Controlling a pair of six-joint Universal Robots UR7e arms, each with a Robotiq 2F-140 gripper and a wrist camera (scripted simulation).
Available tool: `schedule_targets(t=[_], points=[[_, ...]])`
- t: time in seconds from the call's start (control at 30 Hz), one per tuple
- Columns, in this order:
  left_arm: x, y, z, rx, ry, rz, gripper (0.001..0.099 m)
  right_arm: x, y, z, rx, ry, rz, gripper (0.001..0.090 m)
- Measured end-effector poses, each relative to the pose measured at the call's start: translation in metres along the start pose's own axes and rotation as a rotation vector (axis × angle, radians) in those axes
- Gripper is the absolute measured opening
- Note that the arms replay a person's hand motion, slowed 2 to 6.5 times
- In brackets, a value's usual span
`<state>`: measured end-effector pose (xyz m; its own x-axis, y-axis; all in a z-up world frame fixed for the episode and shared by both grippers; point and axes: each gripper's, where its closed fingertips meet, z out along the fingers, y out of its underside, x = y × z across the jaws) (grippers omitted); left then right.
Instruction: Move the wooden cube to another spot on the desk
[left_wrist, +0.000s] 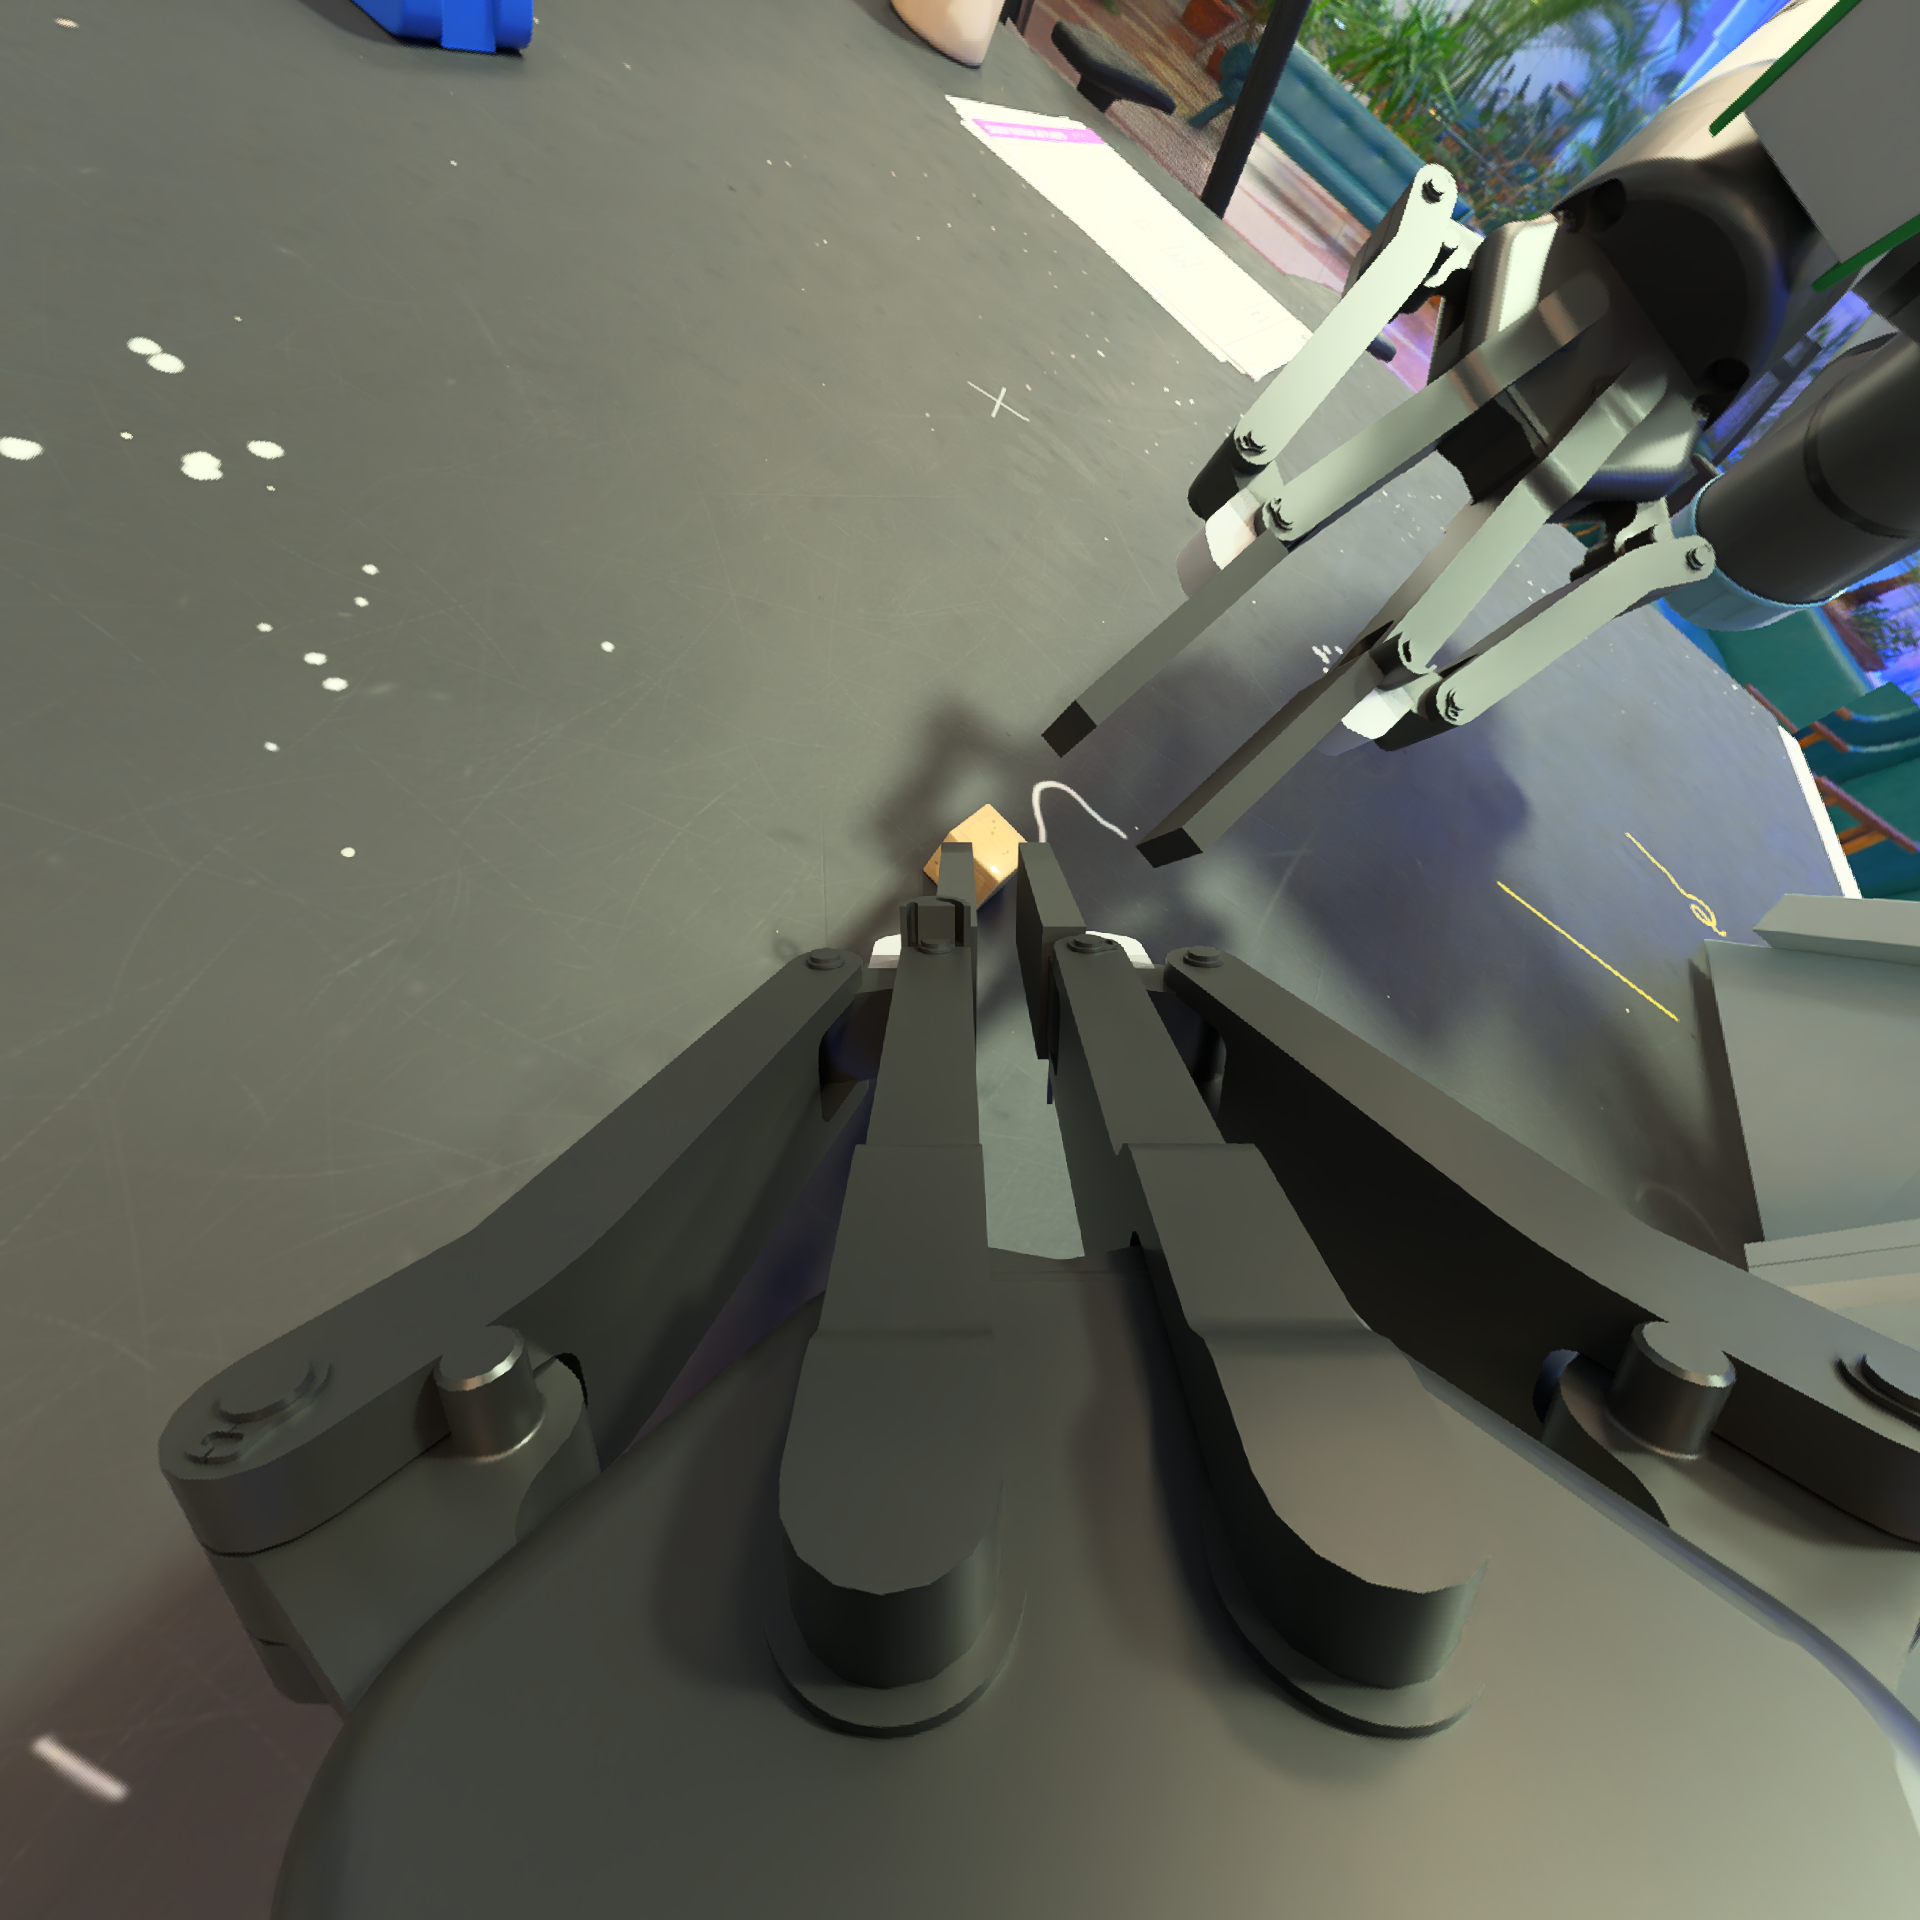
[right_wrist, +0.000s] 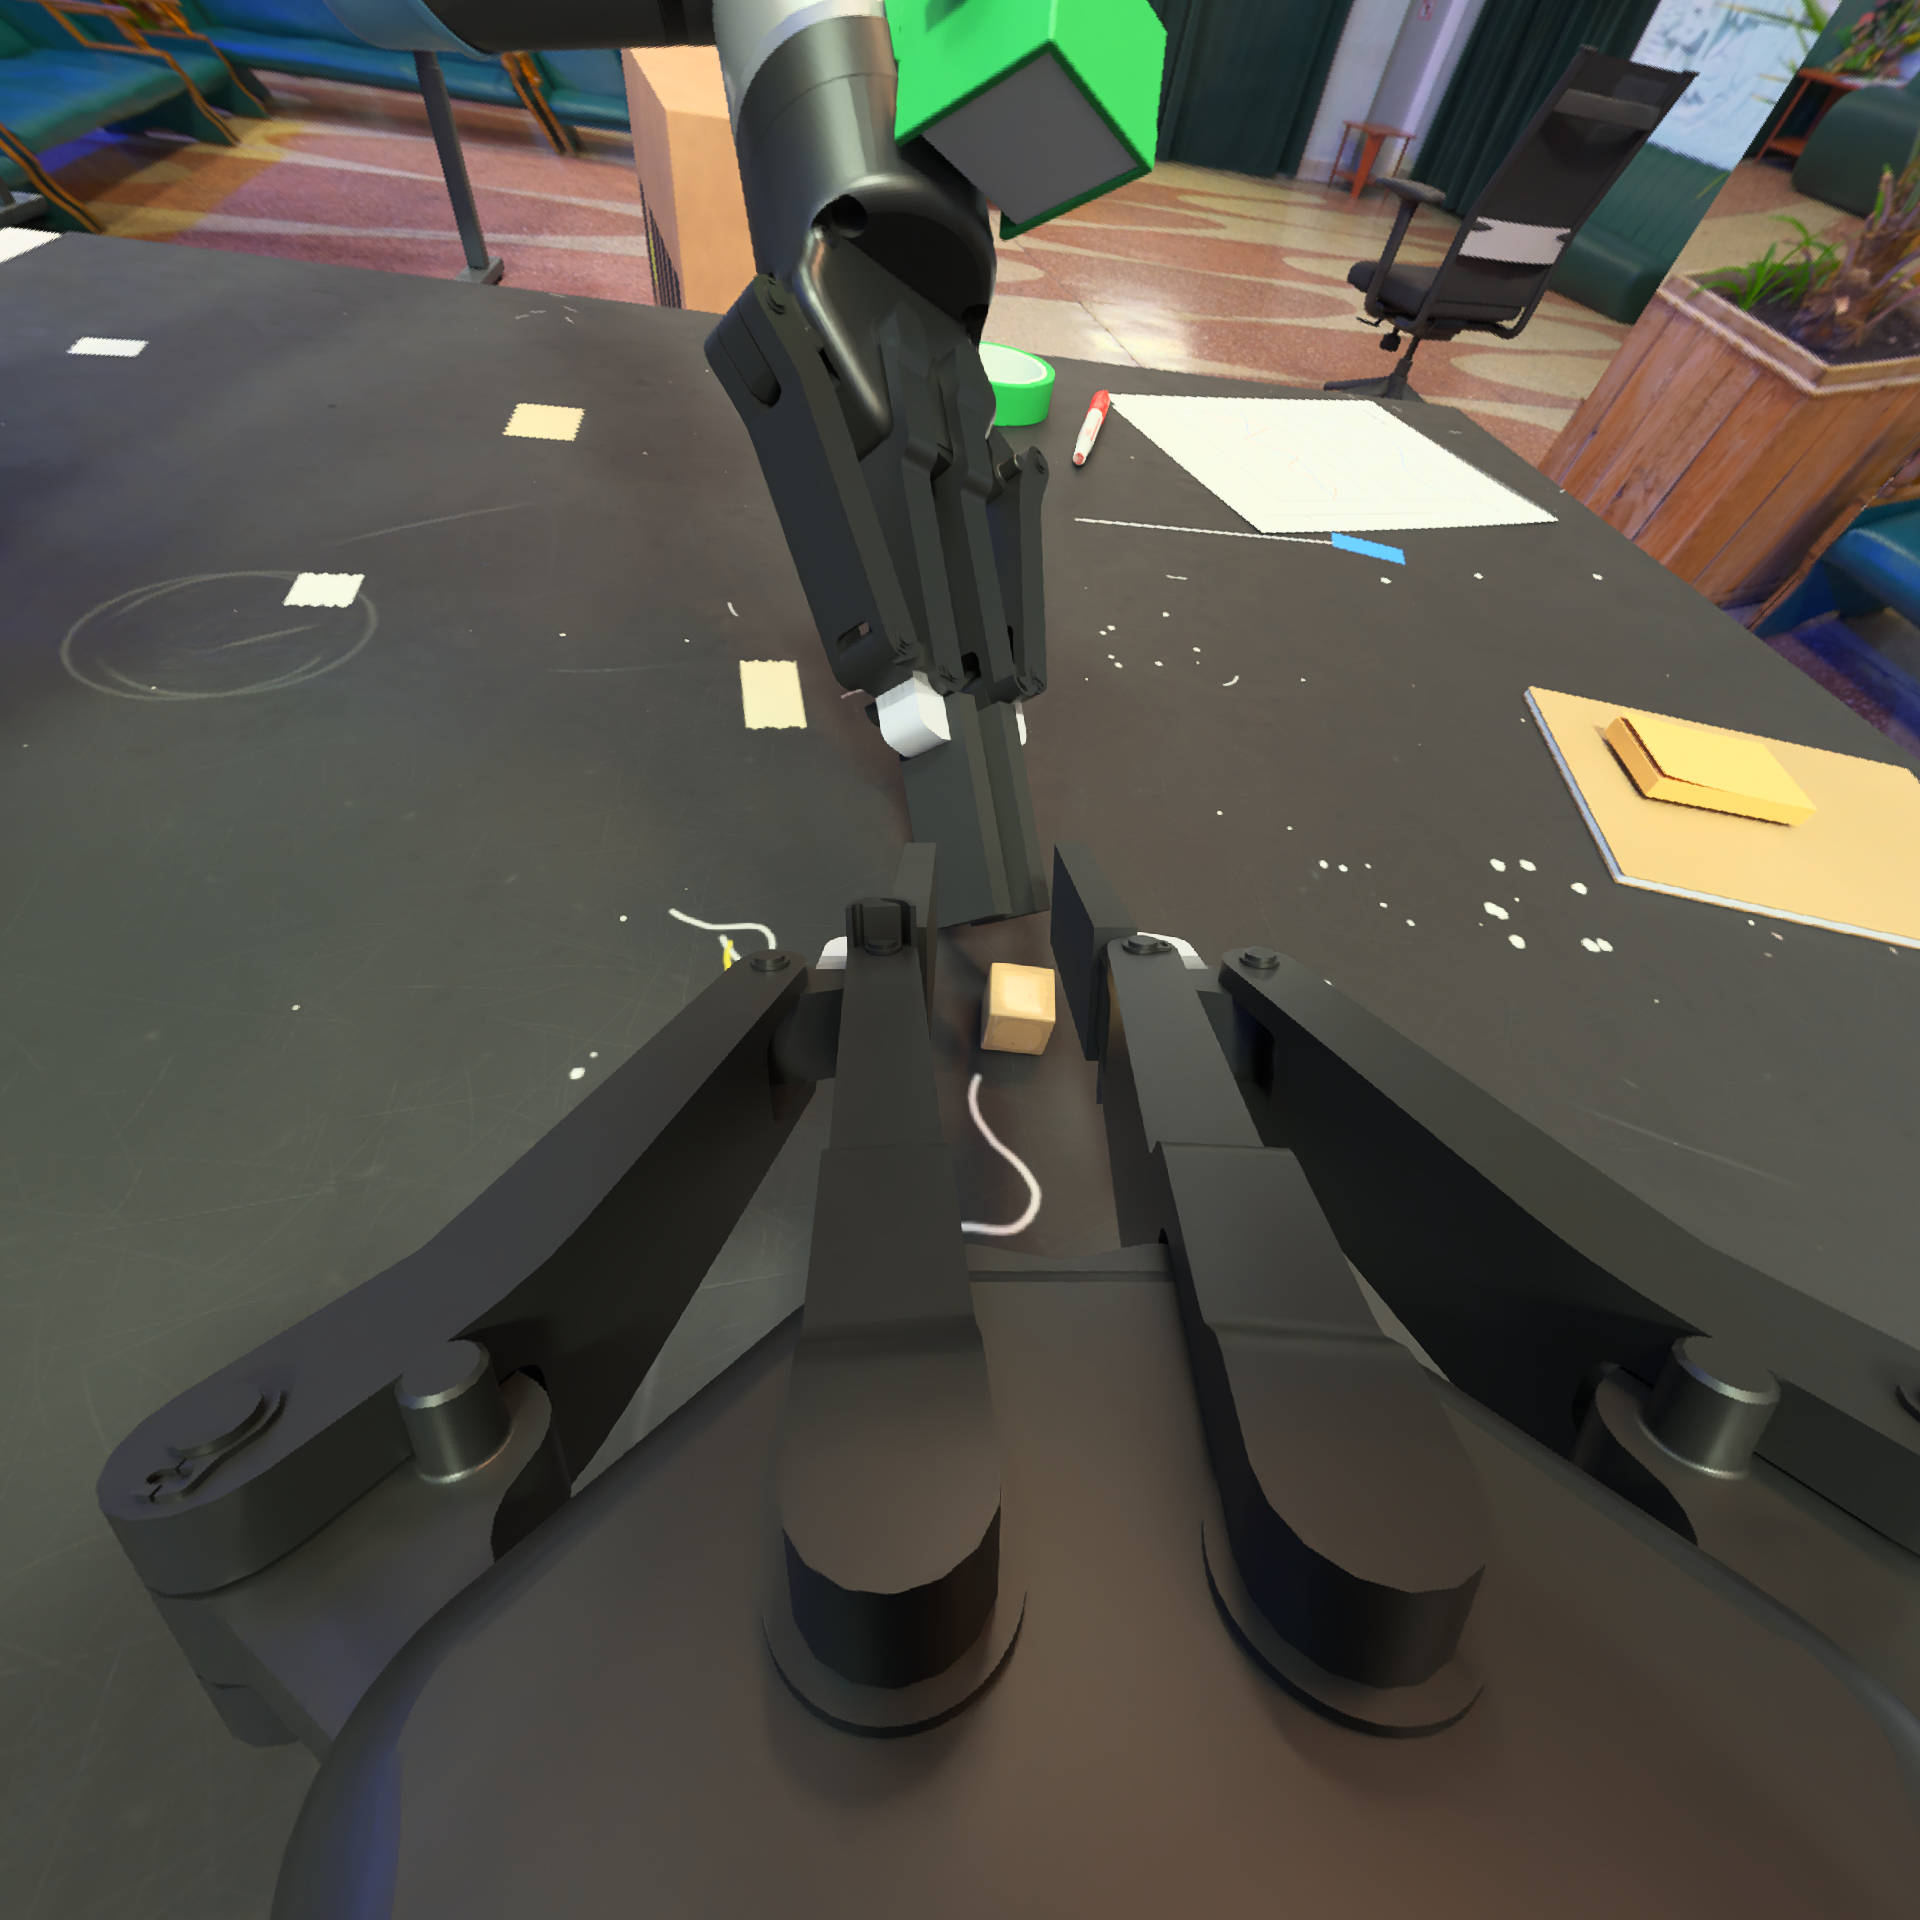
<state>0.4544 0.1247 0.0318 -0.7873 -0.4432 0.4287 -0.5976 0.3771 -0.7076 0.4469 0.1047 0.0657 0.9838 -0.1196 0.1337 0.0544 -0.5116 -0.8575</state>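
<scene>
While the wooden cube (right_wrist: 1018, 1006) sits on the bench (right_wrist: 416, 831) between my right pincer's (right_wrist: 992, 894) spread, non-touching fingers, my left pincer (left_wrist: 997, 868) stands narrowed just beside it, gripping nothing; no grasp made; lift, transfer and placement outstanding.

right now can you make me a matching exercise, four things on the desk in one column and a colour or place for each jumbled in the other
Things
1. wooden cube
2. roll of tape
3. marker
4. pad of sticky notes

Colour or place
A. green, at the desk's far edge behind the left gripper
B. red cap, beside the white sheet of paper
C. yellow, lying on a tan board
D. on the desk between the open jaws of the right gripper

Pairs: 1-D, 2-A, 3-B, 4-C
</scene>
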Motion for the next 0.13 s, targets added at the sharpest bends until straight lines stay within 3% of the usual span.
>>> schedule_targets(t=[0.13], points=[[0.0007, -0.001, -0.0018, 0.007, 0.009, -0.003, 0.0116, 0.0025, 0.0029, -0.0009, -0.01, 0.003, 0.014, 0.0301]])
